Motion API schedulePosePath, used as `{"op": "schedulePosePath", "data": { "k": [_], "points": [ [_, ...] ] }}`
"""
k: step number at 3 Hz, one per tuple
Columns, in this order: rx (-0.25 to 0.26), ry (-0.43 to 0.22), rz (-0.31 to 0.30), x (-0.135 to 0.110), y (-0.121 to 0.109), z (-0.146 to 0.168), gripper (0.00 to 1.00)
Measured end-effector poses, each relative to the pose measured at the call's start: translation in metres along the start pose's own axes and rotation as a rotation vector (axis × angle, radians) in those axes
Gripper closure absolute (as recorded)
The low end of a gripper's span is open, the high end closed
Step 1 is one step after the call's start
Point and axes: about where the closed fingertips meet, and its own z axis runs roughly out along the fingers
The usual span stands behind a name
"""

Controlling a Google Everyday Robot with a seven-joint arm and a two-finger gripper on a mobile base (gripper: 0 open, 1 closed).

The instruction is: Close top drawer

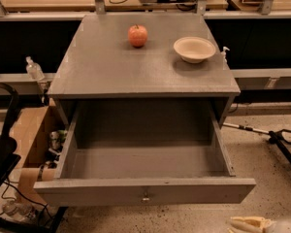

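Note:
The top drawer (145, 192) of the grey cabinet stands pulled far out toward me, and its deep inside is empty. Its long flat front panel carries a small brass knob (145, 197) at the centre. The lower drawers are hidden under it. My gripper (252, 224) shows only as a pale cream tip at the bottom right edge of the view. It is low over the floor, to the right of and below the drawer front, apart from it and holding nothing that I can see.
A red apple (137, 35) and a cream bowl (194, 49) sit on the cabinet top (111, 67). A cardboard box (31, 140) and black cables are at the left. A black stand (276, 137) lies on the speckled floor at the right.

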Motion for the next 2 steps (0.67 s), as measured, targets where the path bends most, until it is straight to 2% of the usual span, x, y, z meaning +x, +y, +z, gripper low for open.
{"op": "schedulePosePath", "data": {
  "k": [2],
  "points": [
    [-0.024,-0.02,0.008,0.0059,-0.0011,0.0112,1.0]
  ]
}}
